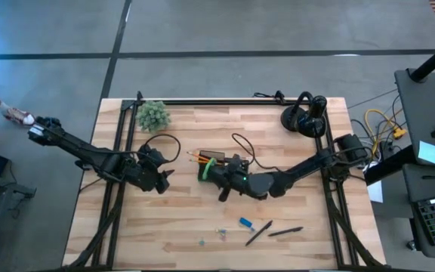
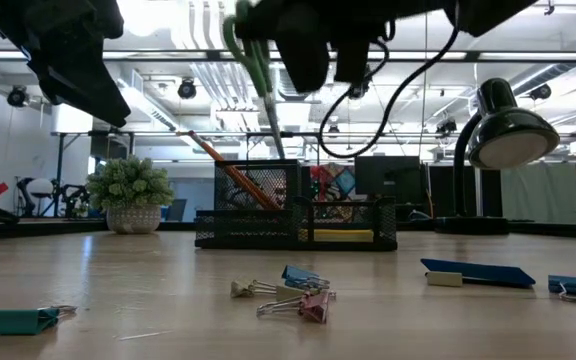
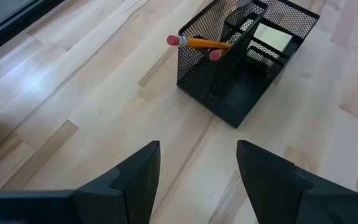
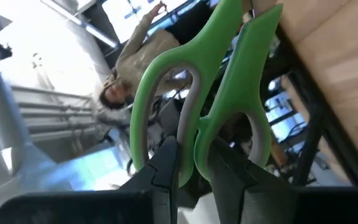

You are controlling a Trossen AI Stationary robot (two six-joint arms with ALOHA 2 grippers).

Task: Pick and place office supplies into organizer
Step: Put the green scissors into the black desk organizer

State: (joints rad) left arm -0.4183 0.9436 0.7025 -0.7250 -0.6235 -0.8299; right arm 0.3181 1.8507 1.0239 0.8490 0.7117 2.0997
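The black mesh organizer (image 1: 211, 157) (image 2: 298, 215) (image 3: 241, 56) stands mid-table, with orange pencils (image 3: 197, 43) (image 2: 230, 172) leaning in its tall compartment and the yellow sticky-note pad (image 2: 343, 236) (image 3: 272, 37) in a low one. My right gripper (image 1: 213, 174) (image 4: 194, 155) hovers over it, shut on the green-handled scissors (image 2: 258, 70) (image 4: 197, 93). My left gripper (image 1: 163, 180) (image 3: 197, 180) waits open to the organizer's left, above the table. Two black pens (image 1: 270, 231), a blue piece (image 1: 245, 223) and clips (image 2: 293, 300) lie near the front edge. My right gripper pinches the scissors' handle where the two green loops meet (image 4: 199, 158); a fingertip (image 4: 166, 162) stands at each loop's opening. The scissors are lifted clear and hang with the blades (image 2: 273, 125) slanting down toward the organizer's tall compartment.
A small potted plant (image 1: 153, 115) stands at the far left, and a black desk lamp (image 1: 306, 115) at the far right corner. A cable (image 1: 240, 143) loops behind the organizer. A person shows beyond the table in the right wrist view.
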